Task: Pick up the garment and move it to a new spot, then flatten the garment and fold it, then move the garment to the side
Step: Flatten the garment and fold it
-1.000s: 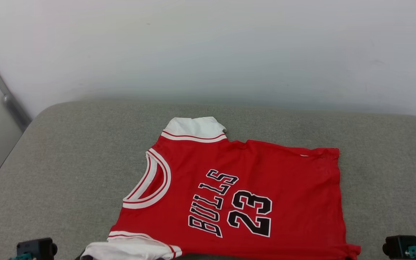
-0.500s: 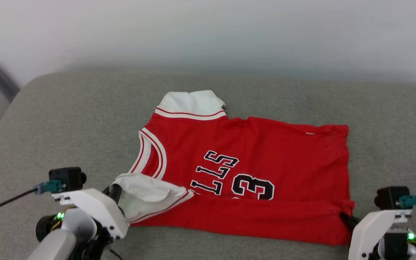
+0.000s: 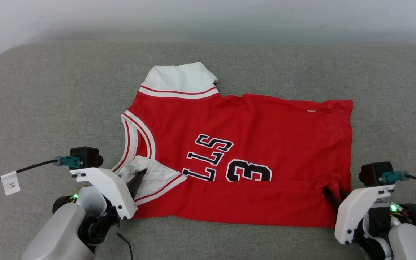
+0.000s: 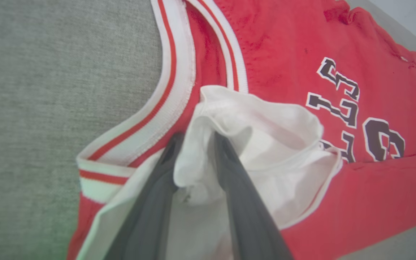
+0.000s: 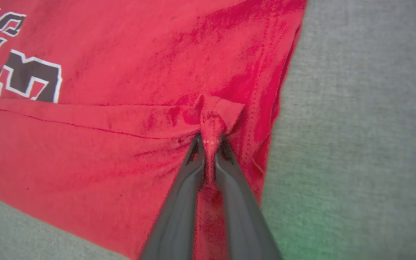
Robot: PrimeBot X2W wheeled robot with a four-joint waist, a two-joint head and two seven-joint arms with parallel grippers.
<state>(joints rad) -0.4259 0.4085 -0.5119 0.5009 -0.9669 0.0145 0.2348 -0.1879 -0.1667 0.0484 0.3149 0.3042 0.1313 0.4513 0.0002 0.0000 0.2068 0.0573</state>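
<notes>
The garment, a red jersey with white sleeves and black-white lettering, lies flat on the grey cushion. Its near edge is folded up over the lower part of the lettering. My left gripper is at the near-left white sleeve. In the left wrist view the left gripper has its jaws a little apart, with bunched white sleeve fabric of the garment loose between them. My right gripper is at the near-right hem corner. In the right wrist view the right gripper is shut on a pinch of the garment.
The grey cushion extends well beyond the jersey on the left, right and far sides. A white wall runs behind it. A cable with a white tag trails left from the left wrist camera.
The camera has tilted down. Both grippers came into view and carried the garment's near edge up over the lettering. The left jaws have parted and the white sleeve has settled lower.
</notes>
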